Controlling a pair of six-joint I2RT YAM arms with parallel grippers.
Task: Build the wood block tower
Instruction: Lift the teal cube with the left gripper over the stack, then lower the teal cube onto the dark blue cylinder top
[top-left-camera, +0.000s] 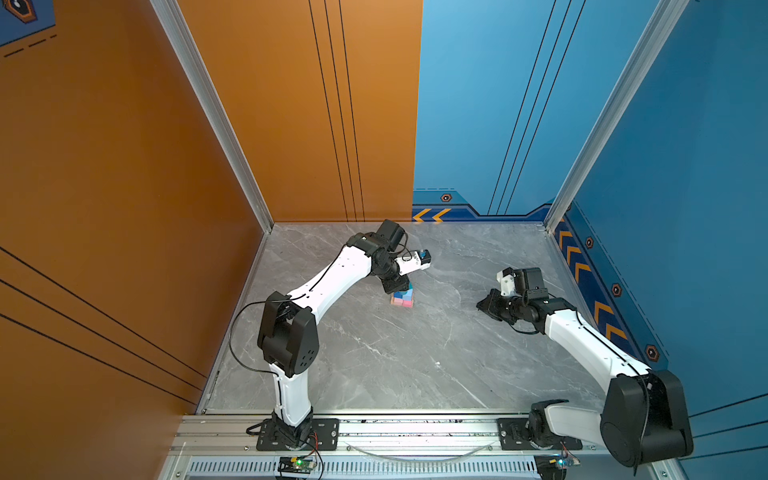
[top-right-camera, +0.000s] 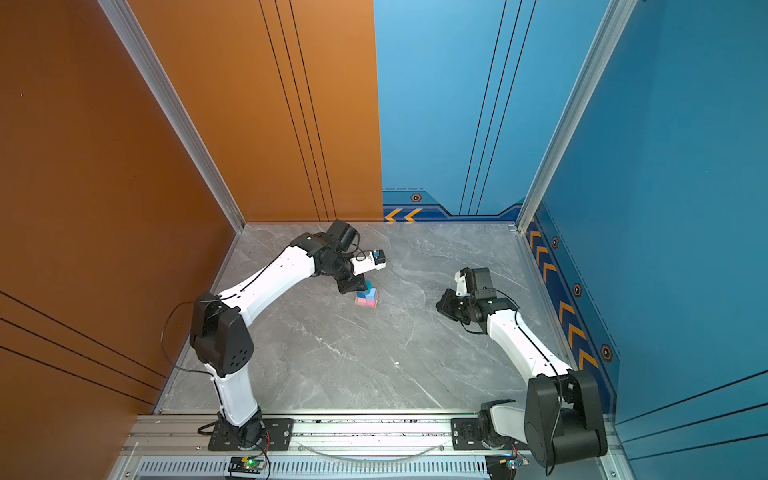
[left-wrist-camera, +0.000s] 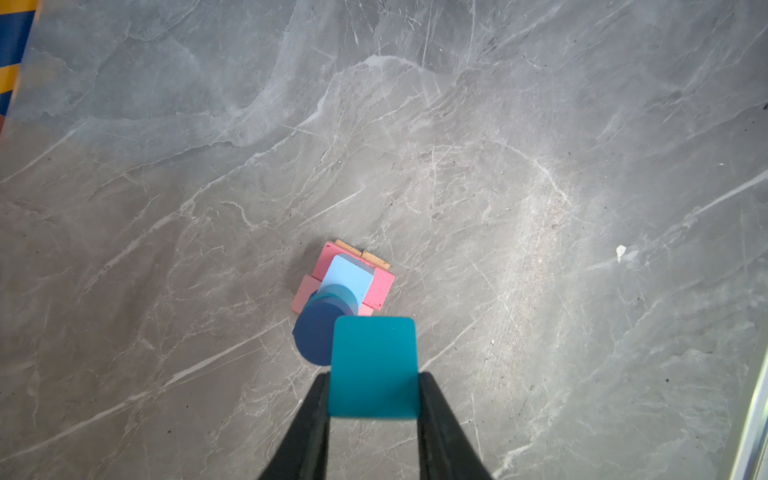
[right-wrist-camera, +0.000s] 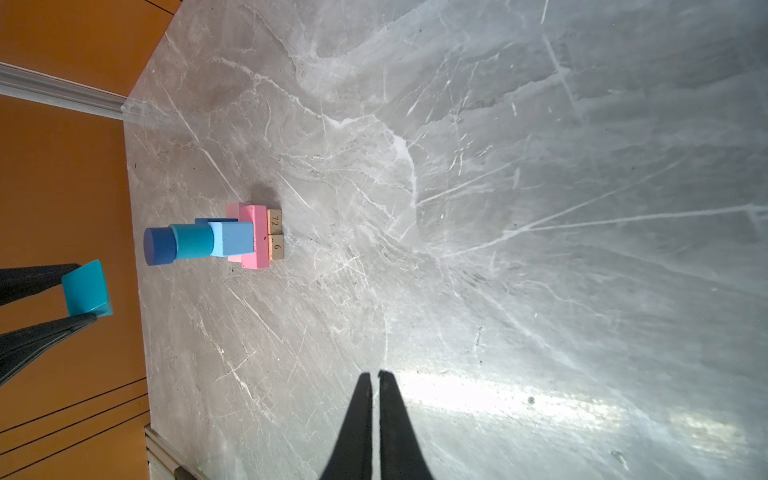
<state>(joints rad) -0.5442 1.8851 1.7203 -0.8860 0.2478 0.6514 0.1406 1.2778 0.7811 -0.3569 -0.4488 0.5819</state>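
The wood block tower stands mid-table. Two tan bars lie at the bottom with pink bars across them. On these sit a light-blue cube and, behind it, a dark-blue cube. A teal cylinder and then a dark-blue cylinder top the stack. My left gripper is shut on a teal cube, held above the tower's top and a little to one side. My right gripper is shut on nothing, well to the right.
The grey marble table is walled by an orange panel on the left and blue panels at the back and right. An aluminium rail carrying both arm bases runs along the front edge.
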